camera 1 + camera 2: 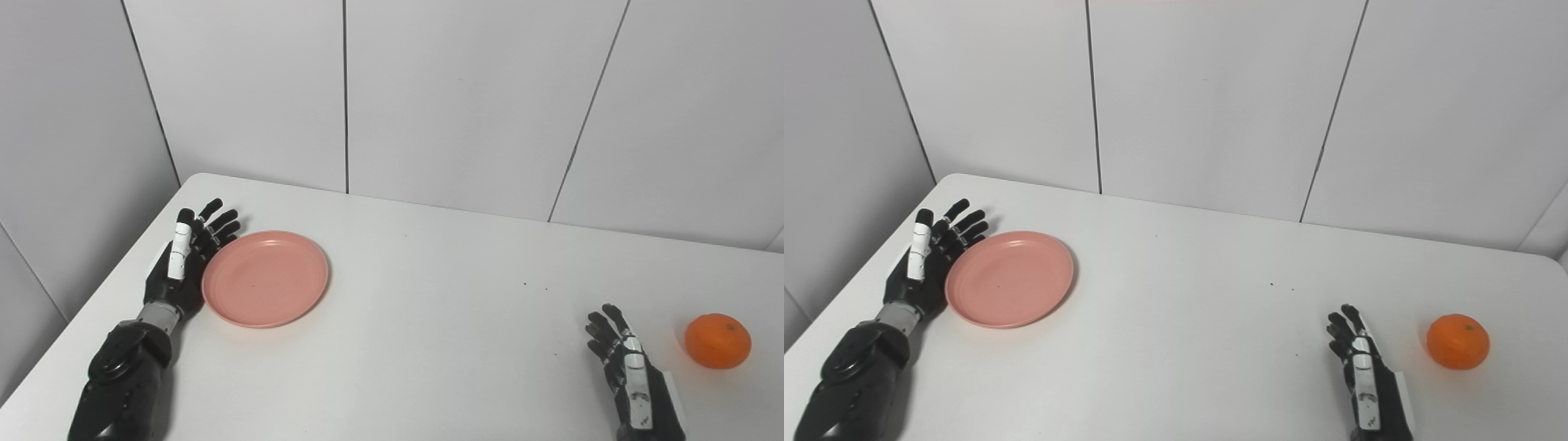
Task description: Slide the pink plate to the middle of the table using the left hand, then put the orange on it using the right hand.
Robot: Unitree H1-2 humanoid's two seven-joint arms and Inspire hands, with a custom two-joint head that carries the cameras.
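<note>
A pink plate (265,278) lies flat on the left part of the white table (429,294). My left hand (184,260) stands on edge against the plate's left rim, fingers straight and spread, holding nothing. An orange (718,340) rests near the table's right edge. My right hand (631,373) is open on the table a short way left of the orange, fingers extended, not touching it. The plate (1009,278) holds nothing.
Grey wall panels (465,98) rise right behind the table's far edge, and another panel closes the left side. The table's rounded far-left corner (196,180) is just beyond my left hand. A few dark specks dot the tabletop between plate and orange.
</note>
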